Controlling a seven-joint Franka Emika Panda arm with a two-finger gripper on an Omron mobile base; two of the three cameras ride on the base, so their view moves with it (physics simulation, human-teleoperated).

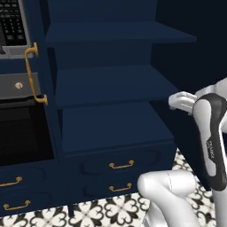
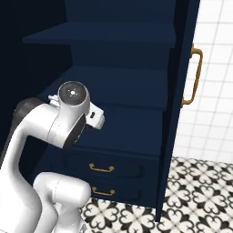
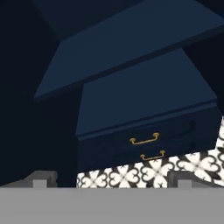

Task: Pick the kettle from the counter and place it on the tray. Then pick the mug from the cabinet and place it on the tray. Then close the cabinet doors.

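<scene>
The tall navy cabinet stands open in front of me, and the shelves I can see are bare. Its left door is swung out edge-on, with a curved brass handle. The right door also stands open, its handle facing the tiled wall. My gripper is open, its two fingertips wide apart with nothing between them. It hangs low before the cabinet and looks at the lower shelf and the floor. The kettle, mug and tray are out of view.
Two small drawers with brass handles sit under the shelves. A black oven door and a keypad panel lie left of the cabinet. Patterned floor tiles spread below, and a white tiled wall rises on the right.
</scene>
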